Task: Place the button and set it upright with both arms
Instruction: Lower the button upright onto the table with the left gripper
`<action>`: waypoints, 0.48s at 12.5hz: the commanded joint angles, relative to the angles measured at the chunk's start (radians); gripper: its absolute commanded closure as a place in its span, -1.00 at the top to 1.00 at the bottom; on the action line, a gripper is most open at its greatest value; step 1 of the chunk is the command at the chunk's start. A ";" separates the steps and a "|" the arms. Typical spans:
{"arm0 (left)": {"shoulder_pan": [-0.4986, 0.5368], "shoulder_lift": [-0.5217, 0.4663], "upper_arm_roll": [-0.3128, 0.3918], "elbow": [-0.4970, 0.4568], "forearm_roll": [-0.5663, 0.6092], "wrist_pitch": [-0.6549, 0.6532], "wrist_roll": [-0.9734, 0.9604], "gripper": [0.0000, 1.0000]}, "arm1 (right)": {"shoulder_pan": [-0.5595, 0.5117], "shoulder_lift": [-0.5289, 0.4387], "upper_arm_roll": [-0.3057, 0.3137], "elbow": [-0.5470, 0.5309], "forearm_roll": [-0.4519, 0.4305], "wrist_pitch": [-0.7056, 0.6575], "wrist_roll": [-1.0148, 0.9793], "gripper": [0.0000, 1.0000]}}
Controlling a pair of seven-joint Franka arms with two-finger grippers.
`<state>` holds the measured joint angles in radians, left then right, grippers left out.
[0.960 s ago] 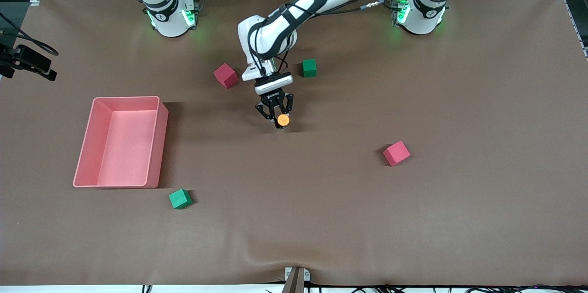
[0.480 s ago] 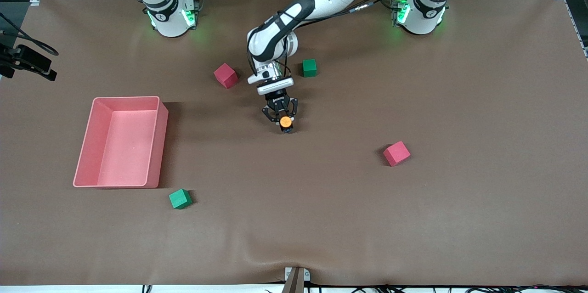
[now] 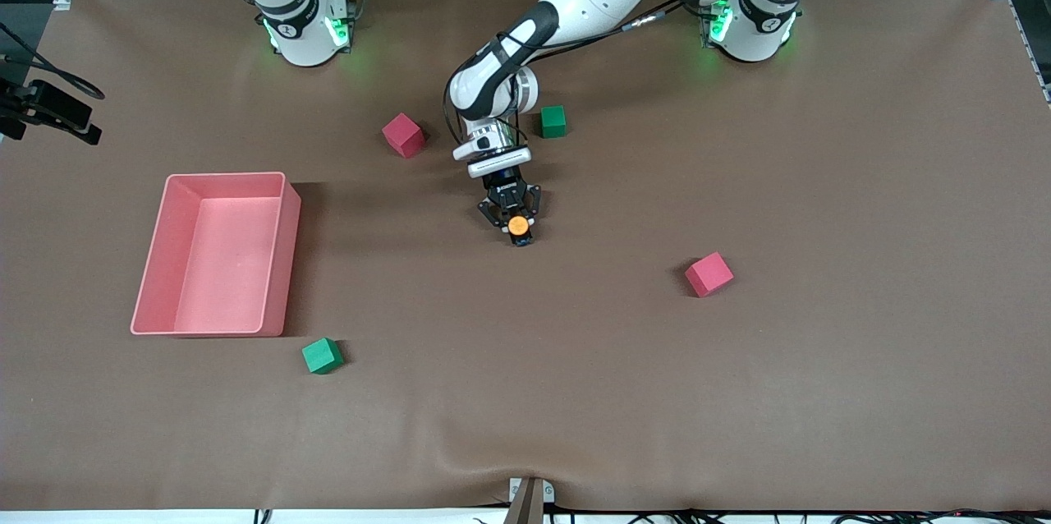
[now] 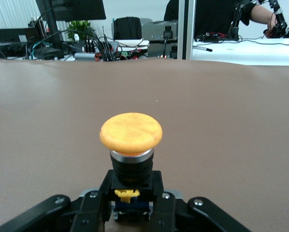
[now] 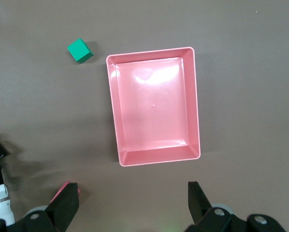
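Button in the left pincer, low over the middle of the worktop

Button (image 3: 518, 225) handling is my main concern. From my seat it reads as a small, rigid plastic part: light, hard, nothing to crush, but top-heavy, with a broad orange mushroom cap over a narrower black barrel and a square bluish base. I judge the cap smooth and domed, a poor place to pinch; the flat sides of the base are where I want the hold, and that is where the left pincer (image 4: 130, 212) has it, fingers clamped on the base with the cap standing free above them.

Going from the right arm's end of the worktop across: the pink tray (image 3: 164, 216) lies open, with a green cube (image 3: 322, 356) nearer the front camera than it. The right pincer (image 5: 134, 205) hangs high over the tray, its fingers spread wide and holding nothing; that arm waits. Next comes a pink cube (image 3: 403, 135) near the bases, then the left pincer with the button over bare brown worktop (image 3: 821, 384), a second green cube (image 3: 553, 121) close beside the left arm's wrist, and another pink cube (image 3: 709, 273) toward the left arm's end.

Against the frame a second ago, the left arm has stretched out and carried the button a little toward the left arm's end and the front camera; it now looks smaller and lower, close to the surface. The cubes and tray have not shifted
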<state>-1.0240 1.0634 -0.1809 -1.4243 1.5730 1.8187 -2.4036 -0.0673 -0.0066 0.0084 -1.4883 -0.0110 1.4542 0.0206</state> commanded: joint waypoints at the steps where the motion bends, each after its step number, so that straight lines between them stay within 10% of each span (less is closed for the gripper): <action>1: -0.018 0.035 0.009 0.019 0.013 -0.016 -0.017 0.98 | -0.011 0.005 0.010 0.017 -0.001 -0.009 0.009 1.00; 6: -0.022 -0.022 -0.037 0.033 -0.098 -0.018 0.013 1.00 | -0.011 0.005 0.010 0.017 -0.001 -0.009 0.009 1.00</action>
<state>-1.0371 1.0738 -0.1913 -1.4092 1.5374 1.8044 -2.4046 -0.0673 -0.0066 0.0085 -1.4882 -0.0110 1.4542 0.0206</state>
